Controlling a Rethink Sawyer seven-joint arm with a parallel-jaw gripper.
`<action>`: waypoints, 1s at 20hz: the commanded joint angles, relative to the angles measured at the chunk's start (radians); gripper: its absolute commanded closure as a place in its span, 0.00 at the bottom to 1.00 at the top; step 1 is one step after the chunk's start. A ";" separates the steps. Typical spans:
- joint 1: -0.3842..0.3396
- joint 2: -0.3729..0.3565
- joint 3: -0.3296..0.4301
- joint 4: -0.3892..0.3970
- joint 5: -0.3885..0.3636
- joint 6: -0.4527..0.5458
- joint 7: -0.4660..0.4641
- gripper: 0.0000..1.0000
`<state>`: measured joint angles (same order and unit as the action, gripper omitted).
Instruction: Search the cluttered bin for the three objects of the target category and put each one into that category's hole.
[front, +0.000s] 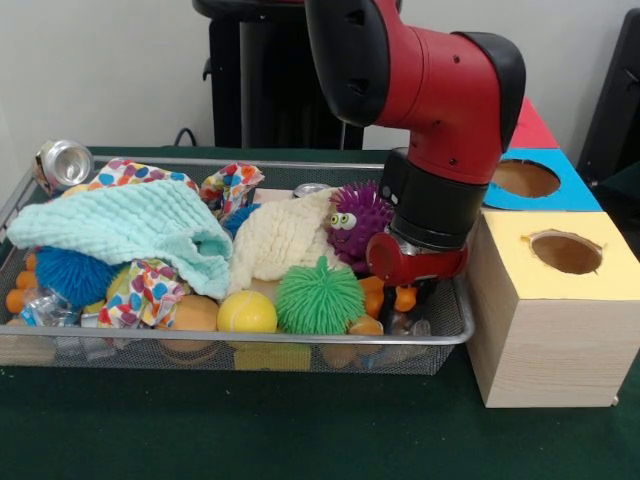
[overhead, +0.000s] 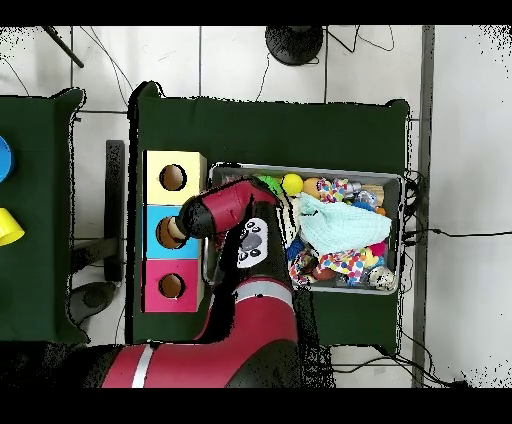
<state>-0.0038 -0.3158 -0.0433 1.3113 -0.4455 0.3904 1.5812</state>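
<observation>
Gripper (front: 405, 300) from the front: sunk into the wire bin (front: 455, 335) at its end beside the yellow-topped box (front: 555, 300), hidden behind orange toys (front: 385, 298); opening impossible to tell. Crowded close by: purple spiky creature (front: 355, 220), green spiky ball (front: 318, 297), cream cloth (front: 280, 240), yellow ball (front: 246, 313), aqua cloth (front: 130, 228). Overhead: arm (overhead: 230, 215) covering the bin's box-side end, aqua cloth spread mid-bin, three holed boxes (overhead: 172, 230) in a row alongside.

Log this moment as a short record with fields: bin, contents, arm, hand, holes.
bin: wire mesh tray on green table
contents: mint cloth, cream cloth, green spiky ball, purple spiky ball, yellow ball, blue spiky ball, can
arm: lowered into the bin's end beside the boxes
hand: down among orange pieces, state unclear
holes: yellow box, blue box, red box, in a row
</observation>
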 joint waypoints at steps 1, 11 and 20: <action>-0.023 0.039 0.042 0.122 0.035 -0.060 0.188 1.00; -0.009 -0.118 0.041 0.219 0.116 0.095 0.151 1.00; 0.018 -0.179 0.014 0.250 0.161 0.145 0.156 1.00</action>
<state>0.0002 -0.4501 -0.0467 1.4712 -0.3407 0.3935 1.5812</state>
